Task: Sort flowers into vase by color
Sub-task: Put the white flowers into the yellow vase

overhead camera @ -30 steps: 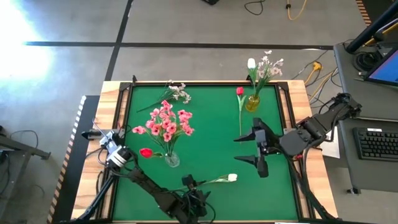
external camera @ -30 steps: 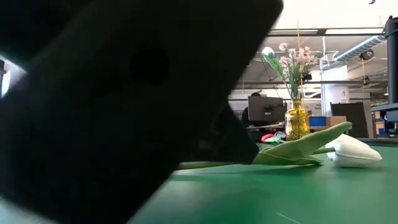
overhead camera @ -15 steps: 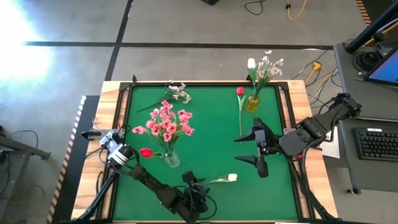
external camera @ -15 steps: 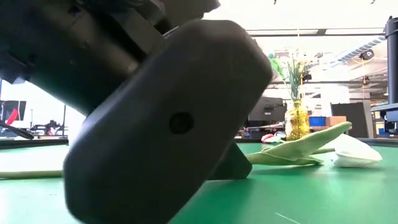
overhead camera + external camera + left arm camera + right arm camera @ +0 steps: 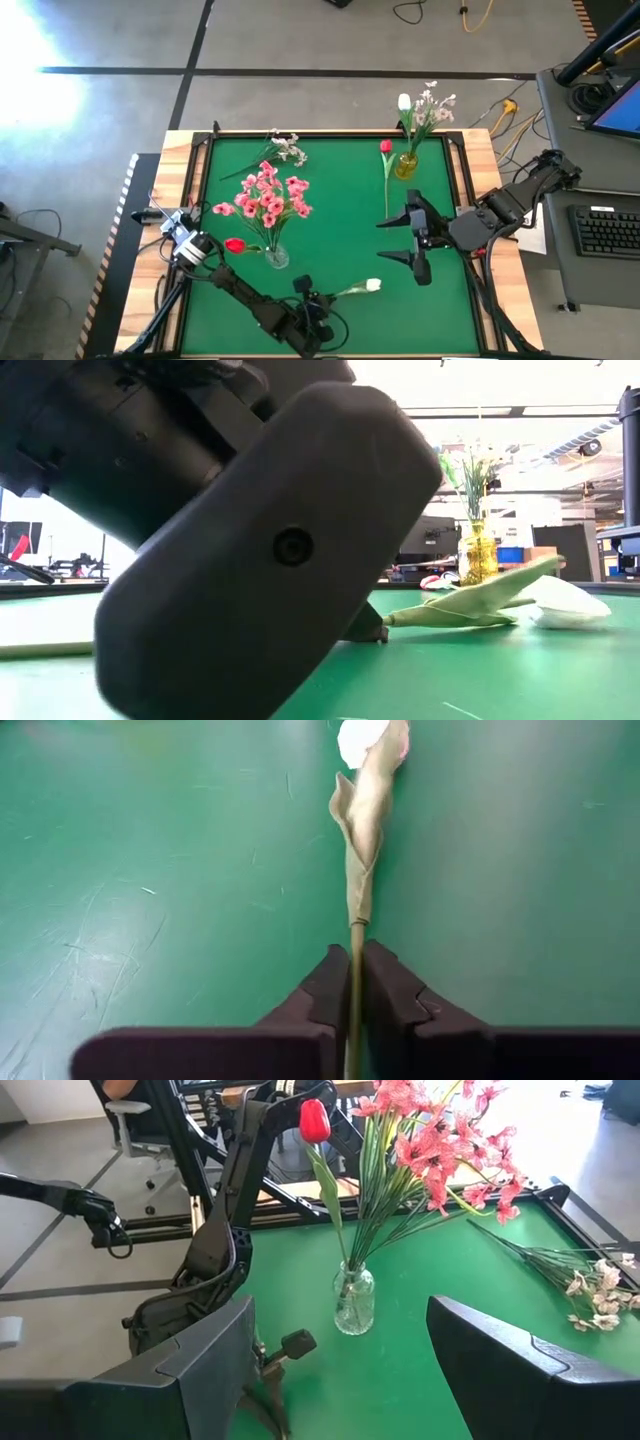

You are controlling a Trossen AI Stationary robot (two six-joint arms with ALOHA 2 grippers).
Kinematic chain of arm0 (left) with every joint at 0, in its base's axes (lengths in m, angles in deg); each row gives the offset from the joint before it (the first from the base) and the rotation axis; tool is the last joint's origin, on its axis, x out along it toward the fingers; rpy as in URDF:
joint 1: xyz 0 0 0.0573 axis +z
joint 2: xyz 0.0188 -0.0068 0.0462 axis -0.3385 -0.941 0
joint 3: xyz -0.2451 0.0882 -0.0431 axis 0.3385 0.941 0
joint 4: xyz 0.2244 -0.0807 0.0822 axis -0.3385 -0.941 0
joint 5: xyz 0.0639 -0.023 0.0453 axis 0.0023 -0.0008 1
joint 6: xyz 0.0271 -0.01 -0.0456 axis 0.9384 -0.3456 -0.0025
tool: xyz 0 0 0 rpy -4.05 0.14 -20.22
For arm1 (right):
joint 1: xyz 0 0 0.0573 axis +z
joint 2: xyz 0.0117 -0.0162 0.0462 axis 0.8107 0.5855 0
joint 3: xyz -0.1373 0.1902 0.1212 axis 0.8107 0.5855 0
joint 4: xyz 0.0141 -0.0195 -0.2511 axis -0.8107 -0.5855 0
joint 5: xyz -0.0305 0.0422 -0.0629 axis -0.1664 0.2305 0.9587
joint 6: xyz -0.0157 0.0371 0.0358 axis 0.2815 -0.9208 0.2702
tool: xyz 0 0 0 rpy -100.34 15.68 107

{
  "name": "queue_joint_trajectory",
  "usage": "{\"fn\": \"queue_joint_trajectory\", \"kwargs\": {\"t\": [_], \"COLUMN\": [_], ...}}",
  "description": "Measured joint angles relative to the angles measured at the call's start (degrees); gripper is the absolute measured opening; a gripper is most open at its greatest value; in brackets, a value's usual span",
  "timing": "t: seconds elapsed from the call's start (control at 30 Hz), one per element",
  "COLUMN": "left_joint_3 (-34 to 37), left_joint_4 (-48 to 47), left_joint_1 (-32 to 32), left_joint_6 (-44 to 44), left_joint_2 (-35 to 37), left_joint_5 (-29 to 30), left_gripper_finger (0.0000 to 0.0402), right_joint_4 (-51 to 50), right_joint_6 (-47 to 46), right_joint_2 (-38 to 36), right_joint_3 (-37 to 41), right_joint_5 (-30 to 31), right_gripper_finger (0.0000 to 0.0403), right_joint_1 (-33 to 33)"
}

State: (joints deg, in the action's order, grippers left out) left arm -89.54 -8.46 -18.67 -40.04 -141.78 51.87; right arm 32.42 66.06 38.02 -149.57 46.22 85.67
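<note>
A white tulip (image 5: 372, 286) lies on the green mat near the table's near edge, its head (image 5: 570, 602) resting on the mat. My left gripper (image 5: 312, 300) is shut on its stem. My right gripper (image 5: 412, 240) hovers open over the mat's right part, with nothing between its fingers. A clear vase (image 5: 277, 258) holds pink sprays (image 5: 268, 195) and a red tulip (image 5: 234, 245). A yellow vase (image 5: 406, 165) at the far right holds white flowers (image 5: 425, 105). Another red tulip (image 5: 386, 147) and a white-blossom spray (image 5: 285, 150) lie loose on the mat. My left gripper pinches the white tulip's bare stem (image 5: 354, 935) between its two fingers, just below the leaf (image 5: 364, 810). The fingers lie along the stem, pointing toward the blossom (image 5: 362, 738), and slant down to the mat. The blossom end rests on the mat.
The mat's raised black frame (image 5: 470, 180) runs around the work area. The loose red tulip's stem (image 5: 386, 195) lies just beyond my right gripper. A desk with a keyboard (image 5: 605, 230) stands off the table's right side.
My left gripper has tipped down over the white tulip's stem near the table's near edge and taken hold of it. The tulip's stem end and leaf have shifted slightly, while its head stays on the mat. My right gripper has kept still.
</note>
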Motion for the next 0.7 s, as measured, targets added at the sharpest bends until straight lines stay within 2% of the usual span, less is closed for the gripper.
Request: {"fn": "queue_joint_trajectory", "kwargs": {"t": [0.27,0.7], "left_joint_3": [0.0,0.0], "left_joint_4": [0.4,0.3], "left_joint_1": [-1.4,-4.7], "left_joint_6": [0.0,4.9], "left_joint_2": [0.5,9.0], "left_joint_5": [3.4,11.3], "left_gripper_finger": [0.0001,0.0], "right_joint_4": [-0.1,-3.3], "right_joint_6": [3.1,3.5], "right_joint_2": [0.0,-1.1], "right_joint_3": [0.3,2.0], "right_joint_5": [0.6,5.6], "right_gripper_finger": [0.0289,0.0285], "right_joint_1": [0.0,0.0]}}
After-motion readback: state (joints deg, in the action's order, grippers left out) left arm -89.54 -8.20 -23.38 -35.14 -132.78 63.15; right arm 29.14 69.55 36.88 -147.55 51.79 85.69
